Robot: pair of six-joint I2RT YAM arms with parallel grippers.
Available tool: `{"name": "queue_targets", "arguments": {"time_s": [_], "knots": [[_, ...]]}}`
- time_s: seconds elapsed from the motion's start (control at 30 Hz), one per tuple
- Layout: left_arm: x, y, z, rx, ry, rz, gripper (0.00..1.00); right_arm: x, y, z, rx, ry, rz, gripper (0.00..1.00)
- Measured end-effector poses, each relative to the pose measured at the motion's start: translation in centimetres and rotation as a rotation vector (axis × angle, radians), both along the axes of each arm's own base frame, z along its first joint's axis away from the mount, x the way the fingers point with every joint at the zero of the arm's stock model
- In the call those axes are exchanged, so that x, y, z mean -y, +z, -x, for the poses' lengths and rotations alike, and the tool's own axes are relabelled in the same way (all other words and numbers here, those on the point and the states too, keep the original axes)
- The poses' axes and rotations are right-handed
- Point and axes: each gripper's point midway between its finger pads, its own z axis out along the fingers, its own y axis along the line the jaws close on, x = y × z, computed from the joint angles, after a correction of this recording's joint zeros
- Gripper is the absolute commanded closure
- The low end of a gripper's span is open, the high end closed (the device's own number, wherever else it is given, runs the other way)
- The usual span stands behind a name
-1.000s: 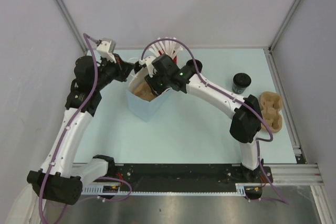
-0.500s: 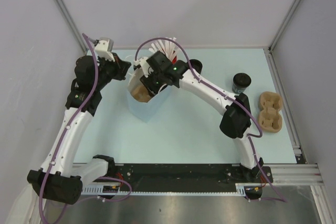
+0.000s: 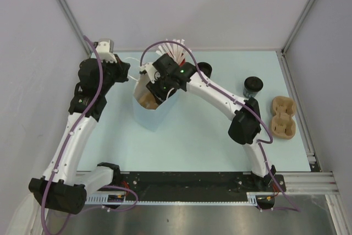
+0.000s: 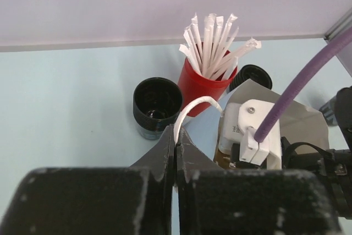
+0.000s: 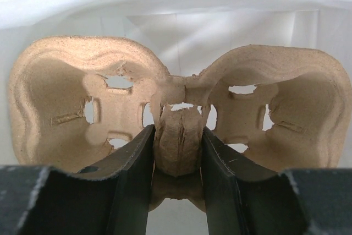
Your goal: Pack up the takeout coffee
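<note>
while the right gripper (image 5: 177,136) clamps a cardboard tray (image 5: 77,103) inside the white bag (image 3: 151,116) and the left gripper (image 4: 176,136) pinches its handle (image 4: 192,105), the takeout coffee (image 3: 253,86) stands unpacked, well right of that bag.

I am two arms of white shell segments joined by bulky black joints, my left arm (image 3: 71,136) at the left of the frame and my right arm (image 3: 217,93) at the right. A purple cable (image 4: 297,92) runs along each. Both end in black bases (image 3: 58,196) at the bottom edge. A green light (image 3: 180,71) glows on my right wrist, near a white bracket (image 4: 245,133) with one silver screw (image 4: 250,110). My left claw (image 4: 176,141) and right claw (image 5: 177,136) have matt black fingers with pale, scuffed edges.
</note>
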Motion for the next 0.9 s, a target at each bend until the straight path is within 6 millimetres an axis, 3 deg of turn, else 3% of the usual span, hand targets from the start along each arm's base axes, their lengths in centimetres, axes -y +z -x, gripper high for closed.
{"name": "queue_targets", "arguments": {"time_s": [0.5,0.9], "knots": [[-2.5,-1.0,-0.7,-0.028,0.142,-0.031,1.0,-0.7,-0.6,1.1,-0.01,0.059,0.022,0.59],[-3.2,-1.4,-0.7,-0.044,0.182,-0.043,1.0,-1.3,-2.8,2.3,-0.035,0.113,0.07,0.57]]}}
